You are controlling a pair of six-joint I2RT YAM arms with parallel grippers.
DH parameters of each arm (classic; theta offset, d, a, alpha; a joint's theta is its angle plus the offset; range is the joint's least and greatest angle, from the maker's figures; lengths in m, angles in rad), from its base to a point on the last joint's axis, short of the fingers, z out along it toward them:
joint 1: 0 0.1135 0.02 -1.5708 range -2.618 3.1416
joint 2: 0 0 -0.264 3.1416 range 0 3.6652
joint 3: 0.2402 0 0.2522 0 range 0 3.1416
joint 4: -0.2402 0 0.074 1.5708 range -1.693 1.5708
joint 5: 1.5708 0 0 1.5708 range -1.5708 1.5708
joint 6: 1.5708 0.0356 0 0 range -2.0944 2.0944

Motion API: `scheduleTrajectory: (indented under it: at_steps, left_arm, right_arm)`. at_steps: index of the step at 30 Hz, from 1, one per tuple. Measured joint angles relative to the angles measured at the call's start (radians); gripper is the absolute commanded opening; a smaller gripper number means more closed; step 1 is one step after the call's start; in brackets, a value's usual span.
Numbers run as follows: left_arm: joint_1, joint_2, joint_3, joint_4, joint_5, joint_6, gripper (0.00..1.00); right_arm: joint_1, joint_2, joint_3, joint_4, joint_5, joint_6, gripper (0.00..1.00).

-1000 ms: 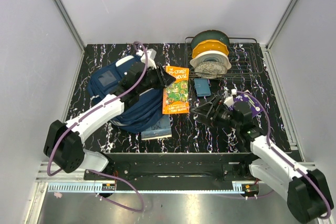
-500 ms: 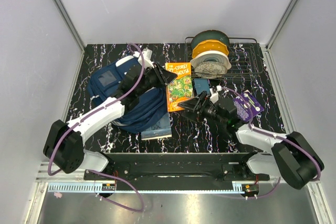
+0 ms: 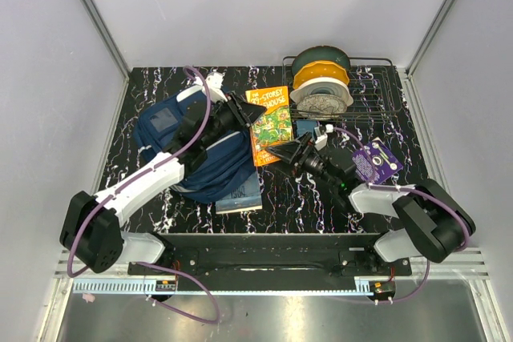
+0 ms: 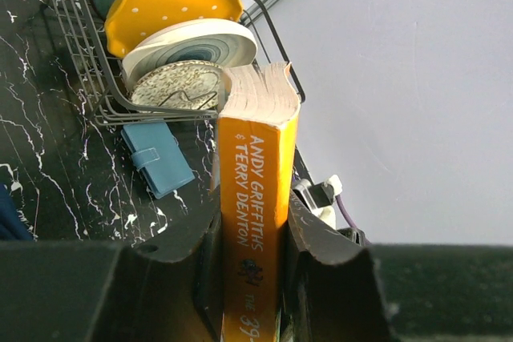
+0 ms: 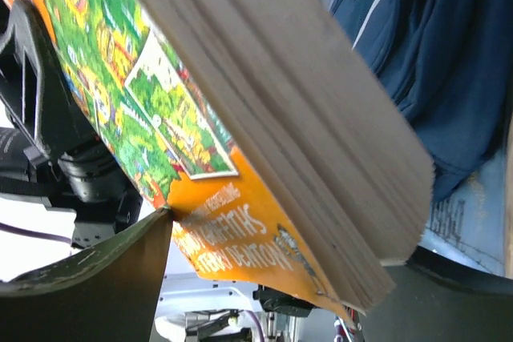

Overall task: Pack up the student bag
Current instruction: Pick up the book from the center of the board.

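The navy student bag (image 3: 212,167) lies at the left of the table and shows again in the right wrist view (image 5: 437,54). An orange paperback (image 3: 272,124) hangs tilted above the table beside it. My left gripper (image 3: 244,111) is shut on the book, its jaws pressing both covers on either side of the spine (image 4: 252,214). My right gripper (image 3: 282,152) stands open around the book's lower corner (image 5: 240,222). One of its fingers (image 5: 104,278) touches the edge of the cover; the other sits just under the page block.
A second, blue-grey book (image 3: 243,194) lies partly under the bag's front edge. A blue wallet (image 3: 305,128) rests by the wire dish rack (image 3: 377,110), which holds upright plates (image 4: 172,10). A purple packet (image 3: 377,162) lies at the right.
My right gripper has swung left and forward from the right side, and its open jaws now sit around the book's lower corner. The left gripper has lifted and tilted the book slightly away.
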Motion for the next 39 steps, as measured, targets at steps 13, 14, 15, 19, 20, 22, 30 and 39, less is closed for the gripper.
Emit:
scheduleTrajectory:
  at_steps: [13, 14, 15, 19, 20, 22, 30, 39]
  left_arm:
    - [0.008, -0.002, -0.016, -0.001, 0.001, -0.011, 0.00]
    - [0.009, -0.002, -0.016, -0.001, 0.001, -0.012, 0.00]
    - [0.009, -0.002, -0.016, 0.000, 0.001, -0.014, 0.00]
    - [0.017, -0.002, -0.017, 0.003, 0.005, -0.030, 0.00]
    - [0.018, -0.002, -0.017, 0.006, 0.007, -0.034, 0.00]
    - [0.021, -0.002, -0.017, 0.011, 0.010, -0.039, 0.00]
    - [0.037, -0.002, -0.017, 0.006, 0.020, -0.025, 0.00]
    - [0.052, -0.032, -0.067, 0.038, 0.034, -0.051, 0.00]
  right_arm:
    - [0.106, -0.037, -0.064, 0.067, 0.170, 0.003, 0.93]
    - [0.115, -0.040, -0.064, 0.072, 0.181, 0.003, 0.93]
    - [0.122, -0.040, -0.064, 0.076, 0.193, 0.005, 0.94]
    - [0.134, -0.027, -0.072, 0.117, 0.226, 0.020, 0.93]
    - [0.135, -0.022, -0.075, 0.127, 0.239, 0.025, 0.93]
    - [0.138, -0.005, -0.080, 0.144, 0.261, 0.029, 0.89]
    - [0.152, 0.117, -0.080, 0.292, 0.301, 0.044, 0.80]
    - [0.155, 0.073, -0.079, 0.254, 0.305, -0.026, 0.80]
